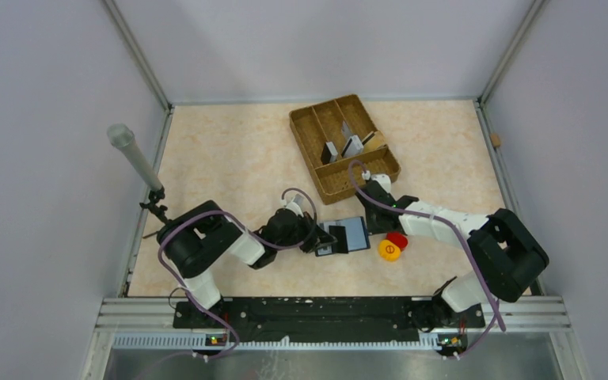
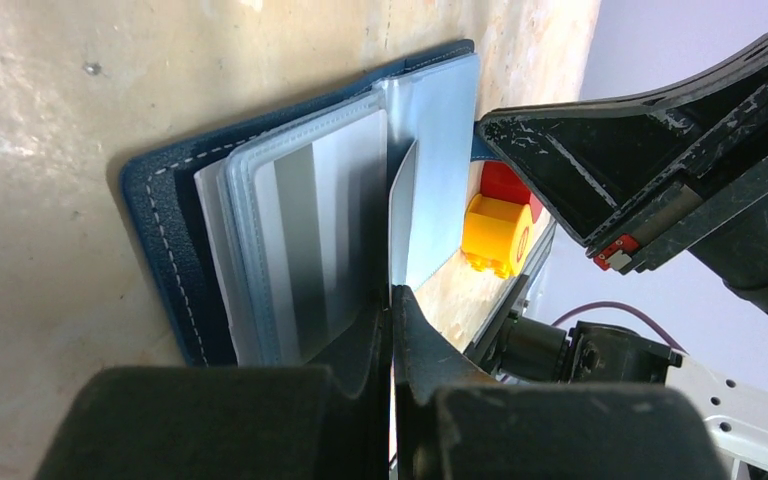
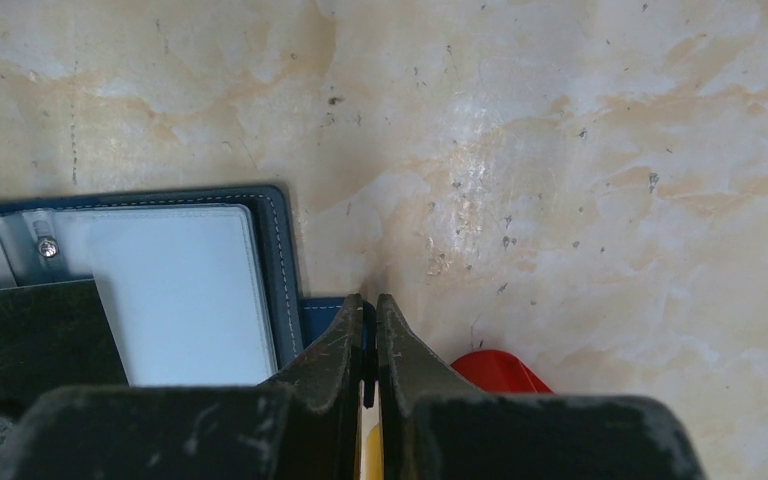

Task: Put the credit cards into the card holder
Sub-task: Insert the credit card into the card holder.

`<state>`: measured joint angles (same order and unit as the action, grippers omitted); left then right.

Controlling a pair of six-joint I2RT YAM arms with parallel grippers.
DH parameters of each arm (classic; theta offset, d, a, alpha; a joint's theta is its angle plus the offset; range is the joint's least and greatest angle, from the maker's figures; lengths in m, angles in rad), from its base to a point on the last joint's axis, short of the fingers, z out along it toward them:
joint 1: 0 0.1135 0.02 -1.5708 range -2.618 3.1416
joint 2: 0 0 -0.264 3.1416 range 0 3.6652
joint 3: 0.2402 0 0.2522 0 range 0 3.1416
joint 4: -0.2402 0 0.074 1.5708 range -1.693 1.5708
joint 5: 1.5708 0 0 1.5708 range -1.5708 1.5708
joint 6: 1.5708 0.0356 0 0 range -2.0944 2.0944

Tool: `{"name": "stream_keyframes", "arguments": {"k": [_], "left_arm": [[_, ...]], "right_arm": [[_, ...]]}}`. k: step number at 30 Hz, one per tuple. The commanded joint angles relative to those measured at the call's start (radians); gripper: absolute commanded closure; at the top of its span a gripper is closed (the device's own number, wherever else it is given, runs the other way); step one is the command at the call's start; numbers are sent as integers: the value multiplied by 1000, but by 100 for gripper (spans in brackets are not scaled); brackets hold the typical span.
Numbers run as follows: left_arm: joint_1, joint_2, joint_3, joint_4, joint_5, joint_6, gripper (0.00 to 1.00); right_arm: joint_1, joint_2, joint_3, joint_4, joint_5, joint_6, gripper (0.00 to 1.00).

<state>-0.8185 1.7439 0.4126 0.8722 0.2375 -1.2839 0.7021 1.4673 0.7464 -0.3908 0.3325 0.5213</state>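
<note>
The card holder (image 1: 351,234) lies open on the table between both arms, navy outside (image 2: 165,250) and pale blue-grey inside (image 3: 180,290). A grey credit card (image 2: 325,240) sits in its left-hand sleeves. My left gripper (image 2: 392,300) (image 1: 321,240) is shut on another thin credit card (image 2: 403,210), held on edge over the fold of the holder. My right gripper (image 3: 369,305) (image 1: 376,224) is shut on the holder's blue snap tab (image 3: 322,310) at its right edge. More grey cards (image 1: 351,146) lean upright in the woven tray.
The brown divided tray (image 1: 310,131) stands behind the holder. A red round piece (image 1: 397,239) (image 3: 495,372) and a yellow one (image 1: 389,251) (image 2: 495,235) sit just right of the holder, under my right wrist. A microphone (image 1: 133,156) stands at the left wall.
</note>
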Motion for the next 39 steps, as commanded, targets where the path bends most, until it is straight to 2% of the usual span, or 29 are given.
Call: {"name": "stream_keyframes", "arguments": {"k": [1, 15, 25, 34, 39], "left_arm": [[12, 29, 20, 15, -12, 36, 100], [25, 53, 54, 21, -43, 81, 100], [14, 91, 56, 66, -28, 51, 100], [-12, 91, 78, 19, -48, 54, 100], [-39, 71, 141, -116, -64, 99, 89]], "right_arm": [[20, 1, 14, -18, 8, 16, 100], [37, 4, 16, -28, 15, 25, 100], [39, 4, 19, -32, 17, 27, 100], [42, 2, 22, -35, 18, 32, 100], [42, -13, 21, -44, 30, 49, 100]]}}
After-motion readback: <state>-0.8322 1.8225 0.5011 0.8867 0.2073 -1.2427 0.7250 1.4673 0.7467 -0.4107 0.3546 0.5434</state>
